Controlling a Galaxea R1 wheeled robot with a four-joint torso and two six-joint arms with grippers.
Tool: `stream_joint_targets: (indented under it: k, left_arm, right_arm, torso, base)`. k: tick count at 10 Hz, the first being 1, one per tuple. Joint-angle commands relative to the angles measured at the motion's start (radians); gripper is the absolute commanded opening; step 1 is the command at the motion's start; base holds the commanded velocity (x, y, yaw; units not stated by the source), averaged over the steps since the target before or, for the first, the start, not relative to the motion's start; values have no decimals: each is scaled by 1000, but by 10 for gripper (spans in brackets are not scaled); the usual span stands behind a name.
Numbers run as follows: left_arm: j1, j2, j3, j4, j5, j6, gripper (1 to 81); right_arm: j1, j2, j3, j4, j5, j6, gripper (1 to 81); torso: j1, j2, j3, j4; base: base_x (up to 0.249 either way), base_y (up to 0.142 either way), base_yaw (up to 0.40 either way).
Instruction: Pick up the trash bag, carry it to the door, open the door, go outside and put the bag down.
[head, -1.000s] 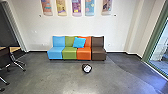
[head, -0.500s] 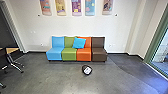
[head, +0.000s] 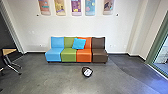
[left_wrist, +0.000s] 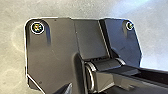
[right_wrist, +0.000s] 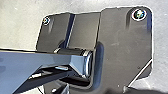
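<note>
Closing in slightly since a moment ago, the head view brings the trash bag (head: 87, 72) nearer, on the floor (head: 50, 80) before the couch (head: 68, 55); likely the pick-up approach.

Left wrist view: the left gripper (left_wrist: 66, 89), bag well ahead; apart or together, I can't tell.

Right wrist view: the right gripper (right_wrist: 62, 90), equally unclear, also short of it.

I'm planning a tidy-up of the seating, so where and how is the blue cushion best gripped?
I would pinch the blue cushion by its top edge, coming from the front and above. It leans across the green seat and orange seat, its back toward their backrests, so that edge looks the easiest to reach.
</note>
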Motion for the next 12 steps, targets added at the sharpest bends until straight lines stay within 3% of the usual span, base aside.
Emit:
stream_joint_targets:
  k: [1,12]
  left_arm:
    - [-47,-5,6,8,43,1,811]
    - [-51,-2,6,8,44,0,811]
  right_arm:
    - [32,-11,5,3,-69,-1,811]
    - [36,-9,5,3,-69,-1,811]
  torso:
    - [0,0,0,0]
    - [0,0,0,0]
  base:
    - [165,0,0]
    - [165,-66,0]
